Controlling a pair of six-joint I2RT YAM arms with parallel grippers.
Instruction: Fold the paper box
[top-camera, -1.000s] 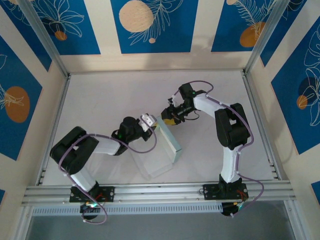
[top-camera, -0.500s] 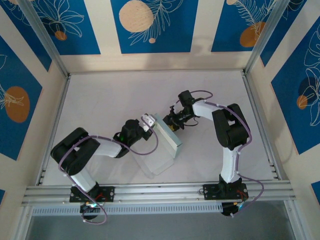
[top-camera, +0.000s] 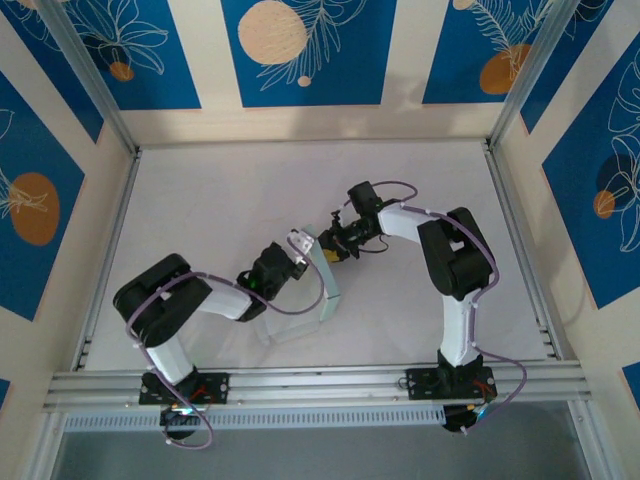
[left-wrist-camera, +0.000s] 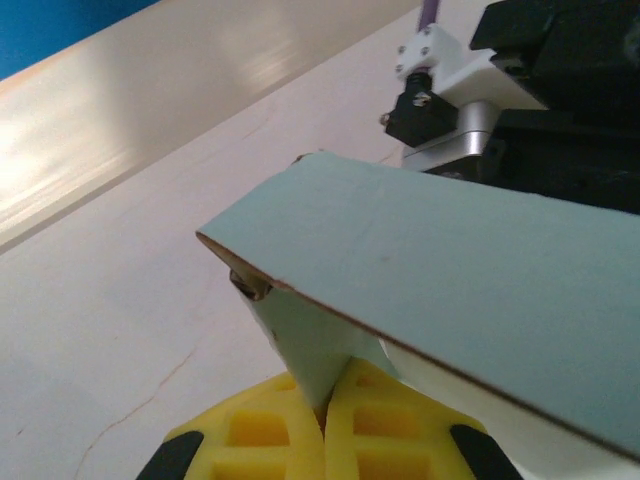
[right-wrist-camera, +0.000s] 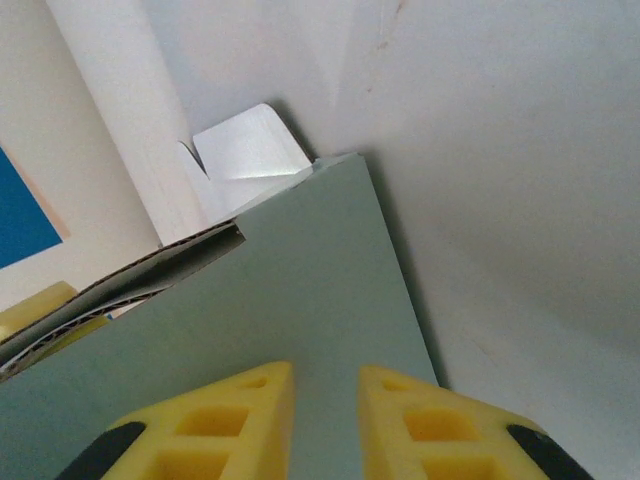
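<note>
The paper box (top-camera: 328, 285) stands mid-table, a pale green panel raised on edge with a white sheet (top-camera: 282, 326) lying flat below and left of it. My left gripper (top-camera: 303, 248) is at the panel's top end. In the left wrist view its yellow fingers (left-wrist-camera: 270, 430) are shut on a narrow green flap (left-wrist-camera: 315, 350) under the big green panel (left-wrist-camera: 450, 260). My right gripper (top-camera: 336, 250) is just right of the same end. Its yellow fingers (right-wrist-camera: 240, 410) stand apart over the green panel (right-wrist-camera: 280, 290) with nothing between them. A white tab (right-wrist-camera: 248, 148) sticks out beyond the panel's far edge.
White tabletop (top-camera: 220, 200) runs all round, fenced by cream walls and aluminium posts (top-camera: 515, 90). A metal rail (top-camera: 320, 382) crosses the near edge by the arm bases. The right arm's black and white wrist (left-wrist-camera: 500, 90) looms close behind the panel in the left wrist view.
The green panel has swung up steeper and shifted left and nearer. My left gripper followed it, still shut. My right gripper slid left to the panel and its jaws narrowed.
</note>
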